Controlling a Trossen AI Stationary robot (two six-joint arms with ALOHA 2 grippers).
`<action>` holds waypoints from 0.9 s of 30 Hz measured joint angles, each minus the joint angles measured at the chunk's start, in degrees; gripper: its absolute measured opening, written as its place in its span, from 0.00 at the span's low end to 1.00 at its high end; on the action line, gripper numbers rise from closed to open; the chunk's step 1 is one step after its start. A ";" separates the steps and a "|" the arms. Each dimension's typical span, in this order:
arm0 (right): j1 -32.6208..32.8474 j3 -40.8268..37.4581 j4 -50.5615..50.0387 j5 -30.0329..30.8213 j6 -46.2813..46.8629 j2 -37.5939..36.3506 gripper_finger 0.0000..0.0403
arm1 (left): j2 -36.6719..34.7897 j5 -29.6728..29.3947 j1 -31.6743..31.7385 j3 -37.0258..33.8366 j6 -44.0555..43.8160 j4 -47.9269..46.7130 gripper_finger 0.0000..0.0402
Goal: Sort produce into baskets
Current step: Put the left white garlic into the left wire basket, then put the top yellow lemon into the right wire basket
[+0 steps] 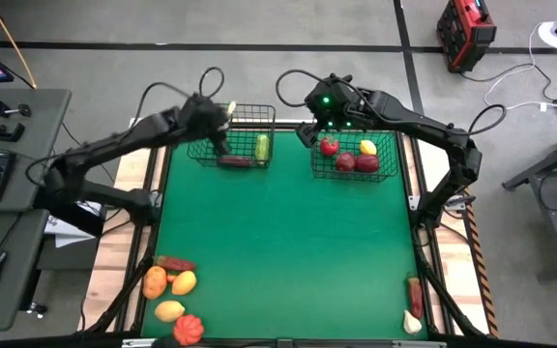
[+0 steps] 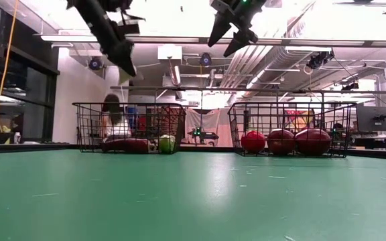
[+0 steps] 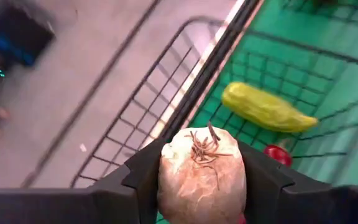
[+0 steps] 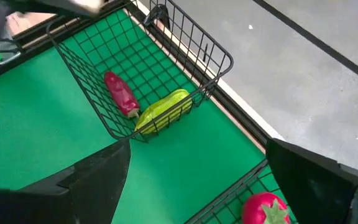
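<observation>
My left gripper (image 1: 220,132) hangs above the left black wire basket (image 1: 207,153) and is letting go of a beige-white bulb with a tuft of dry roots (image 3: 202,177). A green vegetable (image 1: 261,147) and a dark maroon piece (image 1: 235,160) lie on that basket's floor. My right gripper (image 1: 308,132) is open and empty, high in the low view (image 2: 233,39), between the two baskets. The right basket (image 1: 392,143) holds three red pieces (image 1: 346,161) and a yellow one (image 1: 367,147). My left gripper has the bulb's two opposite sides (image 3: 166,180) between its two fingers (image 3: 263,177). The root tuft (image 3: 202,148) points back toward the wrist. The fingers slant down from the table's left. The bulb is lifted clear, above the basket.
More produce lies in a pile at the table's near left corner (image 1: 172,290): orange, yellow, red and maroon pieces. A red piece (image 1: 414,290) and a white one (image 1: 412,322) lie at the near right edge. The green mat (image 1: 278,242) between them is bare.
</observation>
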 joint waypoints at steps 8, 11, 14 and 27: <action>0.00 0.00 -2.56 0.00 3.28 0.00 0.92 | 9.23 2.91 5.00 8.06 -4.98 -4.22 0.56; 0.01 0.00 -3.19 0.00 3.48 0.00 0.92 | 9.67 5.81 4.96 10.76 -5.25 -7.19 0.64; 0.02 0.00 -3.26 0.00 3.35 0.00 0.92 | 9.06 8.89 4.96 12.63 -8.22 -8.53 0.70; 3.03 0.00 -16.80 -0.47 -2.72 0.00 0.92 | -4.10 28.59 -1.15 4.83 -31.72 -12.62 0.74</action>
